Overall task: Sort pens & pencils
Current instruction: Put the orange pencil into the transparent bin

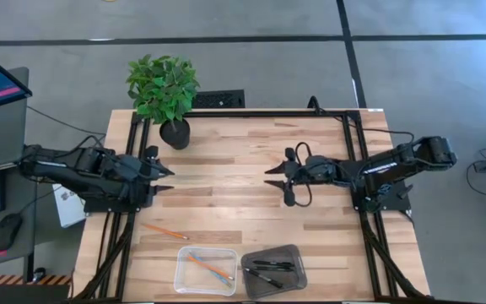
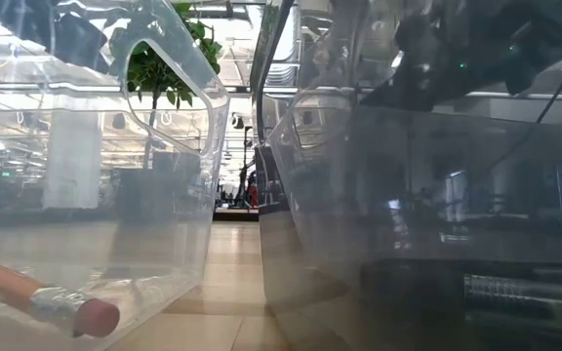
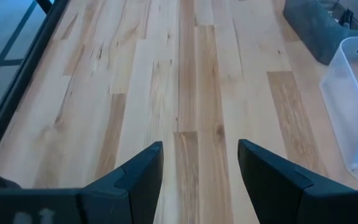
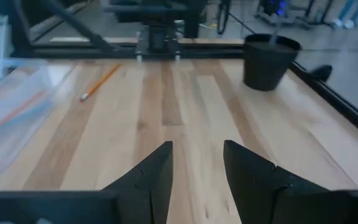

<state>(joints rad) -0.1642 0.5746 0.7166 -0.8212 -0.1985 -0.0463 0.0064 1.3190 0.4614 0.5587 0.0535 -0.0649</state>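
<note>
One orange pencil [image 1: 166,230] lies flat on the wood near the table's left side, outside the boxes; the right wrist view shows the same pencil [image 4: 99,82]. A clear box [image 1: 206,270] at the near edge holds an orange pencil [image 1: 211,269] and a light blue-grey one [image 1: 199,257]. The dark box [image 1: 274,270] beside it holds three black pens [image 1: 270,268]. My left gripper [image 1: 164,177] hovers open over the left of the table, and my right gripper [image 1: 275,176] hovers open near the middle. Both hold nothing.
A potted plant [image 1: 169,95] stands at the table's far left. A black frame rail [image 1: 251,112] runs along the far edge. Bare wood [image 1: 226,181] lies between the two grippers. A monitor, keyboard and mouse sit off the table's left side.
</note>
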